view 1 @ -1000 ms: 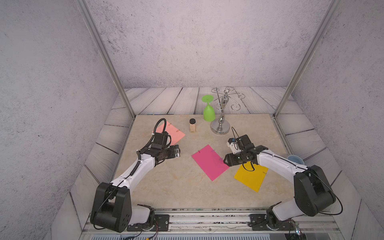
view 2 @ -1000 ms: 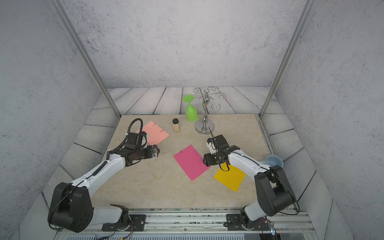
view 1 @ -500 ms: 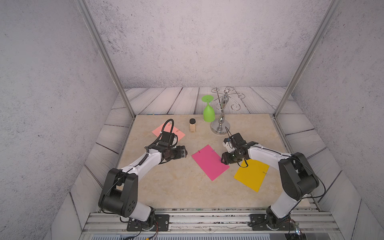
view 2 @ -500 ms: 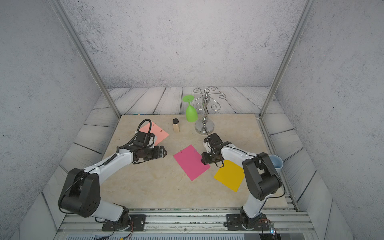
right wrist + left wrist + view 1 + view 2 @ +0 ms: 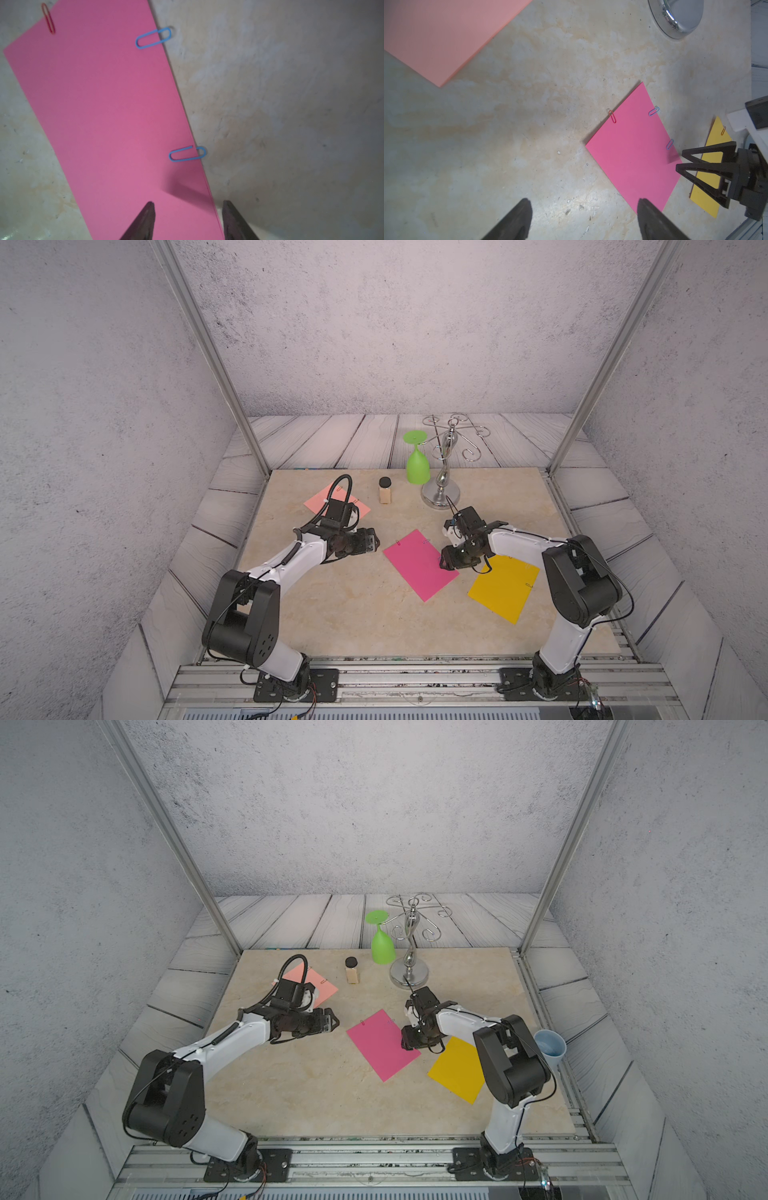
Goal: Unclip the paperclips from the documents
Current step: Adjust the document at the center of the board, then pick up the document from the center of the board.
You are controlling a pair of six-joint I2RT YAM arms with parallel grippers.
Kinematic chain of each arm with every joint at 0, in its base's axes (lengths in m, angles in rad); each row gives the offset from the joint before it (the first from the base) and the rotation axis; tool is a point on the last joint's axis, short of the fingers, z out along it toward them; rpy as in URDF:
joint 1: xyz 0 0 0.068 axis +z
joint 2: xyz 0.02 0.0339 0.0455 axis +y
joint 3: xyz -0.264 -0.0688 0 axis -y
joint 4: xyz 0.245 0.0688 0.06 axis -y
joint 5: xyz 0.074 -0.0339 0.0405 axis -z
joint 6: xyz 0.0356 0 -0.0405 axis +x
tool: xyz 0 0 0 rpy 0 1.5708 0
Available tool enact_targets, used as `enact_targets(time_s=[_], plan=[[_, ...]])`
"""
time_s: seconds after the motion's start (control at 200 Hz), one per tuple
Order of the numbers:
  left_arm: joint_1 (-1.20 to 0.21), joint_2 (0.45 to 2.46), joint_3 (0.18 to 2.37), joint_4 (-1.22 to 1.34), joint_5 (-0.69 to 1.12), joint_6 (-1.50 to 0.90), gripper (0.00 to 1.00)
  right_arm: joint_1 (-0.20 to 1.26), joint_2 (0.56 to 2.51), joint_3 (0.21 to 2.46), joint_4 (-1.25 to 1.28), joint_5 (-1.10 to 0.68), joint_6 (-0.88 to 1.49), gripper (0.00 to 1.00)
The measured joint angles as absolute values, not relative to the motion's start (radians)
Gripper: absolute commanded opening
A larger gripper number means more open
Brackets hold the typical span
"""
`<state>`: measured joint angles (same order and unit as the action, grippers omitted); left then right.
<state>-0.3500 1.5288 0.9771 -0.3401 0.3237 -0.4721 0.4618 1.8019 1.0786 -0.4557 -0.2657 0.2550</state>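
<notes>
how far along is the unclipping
Done: nothing; no loose clip shows. In hand: the open right gripper straddles the magenta sheet's edge just short of a blue clip; the left gripper hangs open nearby. Left: that clip, a second blue clip and a red clip on magenta, plus those on the yellow sheet and salmon sheet.

Magenta sheet [image 5: 417, 566], lying flat: one red paperclip [image 5: 612, 116] on a short edge, two blue paperclips [image 5: 653, 111] [image 5: 670, 144] on the adjoining long edge. Yellow sheet [image 5: 505, 591], just beside that long edge, carries an orange paperclip [image 5: 723, 130]. Salmon sheet [image 5: 320, 501] lies well apart, beyond the short edge.
</notes>
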Motion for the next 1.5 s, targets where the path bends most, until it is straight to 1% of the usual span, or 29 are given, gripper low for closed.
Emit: enact_targets(time_s=[0.4, 0.605, 0.811, 0.926, 1.006, 1.146, 1.286, 1.501], plan=[[-0.350, 1.548, 0.994, -0.350, 0.329, -0.472, 0.83, 0.474, 1.821, 1.101, -0.484, -0.327, 0.263, 0.52], [-0.351, 1.568, 0.994, -0.360, 0.347, -0.480, 0.83, 0.528, 1.819, 1.098, -0.503, -0.354, 0.279, 0.52], [-0.369, 1.640, 1.029, -0.377, 0.363, -0.483, 0.82, 0.598, 1.819, 1.098, -0.517, -0.375, 0.308, 0.52], [-0.388, 1.687, 1.077, -0.393, 0.366, -0.483, 0.78, 0.624, 1.816, 1.098, -0.525, -0.380, 0.336, 0.53], [-0.401, 1.721, 1.117, -0.406, 0.367, -0.480, 0.74, 0.633, 1.810, 1.098, -0.538, -0.366, 0.356, 0.53], [-0.418, 1.770, 1.169, -0.423, 0.360, -0.480, 0.66, 0.625, 1.785, 1.110, -0.564, -0.316, 0.381, 0.53], [-0.433, 1.801, 1.196, -0.444, 0.346, -0.483, 0.59, 0.611, 1.780, 1.172, -0.569, -0.276, 0.393, 0.53], [-0.459, 1.845, 1.222, -0.469, 0.319, -0.495, 0.55, 0.579, 1.784, 1.238, -0.542, -0.242, 0.393, 0.49]])
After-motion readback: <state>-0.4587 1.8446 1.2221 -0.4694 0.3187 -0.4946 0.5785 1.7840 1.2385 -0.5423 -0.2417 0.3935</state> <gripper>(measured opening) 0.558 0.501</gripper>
